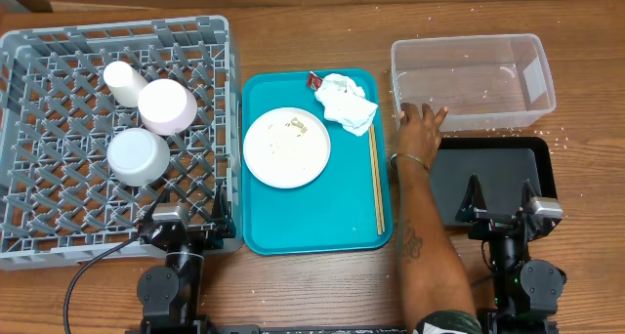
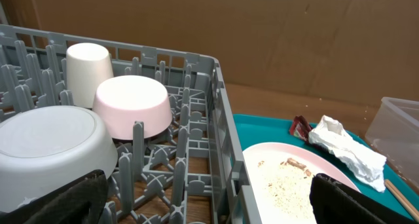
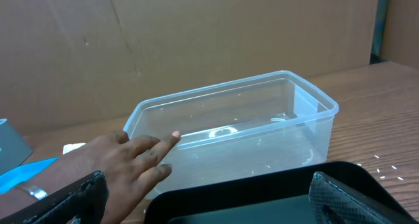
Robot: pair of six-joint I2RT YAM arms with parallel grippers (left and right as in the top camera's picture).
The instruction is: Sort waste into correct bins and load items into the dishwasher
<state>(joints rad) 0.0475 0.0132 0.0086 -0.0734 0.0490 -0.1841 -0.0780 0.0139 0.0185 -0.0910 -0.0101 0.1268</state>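
The grey dish rack at the left holds a white cup, a pink bowl and a white bowl, all upside down. A white plate with food grains lies on the teal tray, beside a crumpled napkin and a red wrapper. The clear tub and black tray sit at the right. My left gripper stands open over the rack's near right corner. My right gripper is open over the black tray's near edge.
A person's hand reaches up the gap between the teal tray and the black tray, fingers on the clear tub's left corner. Wooden chopsticks lie along the teal tray's right side. Loose grains dot the table near the tub.
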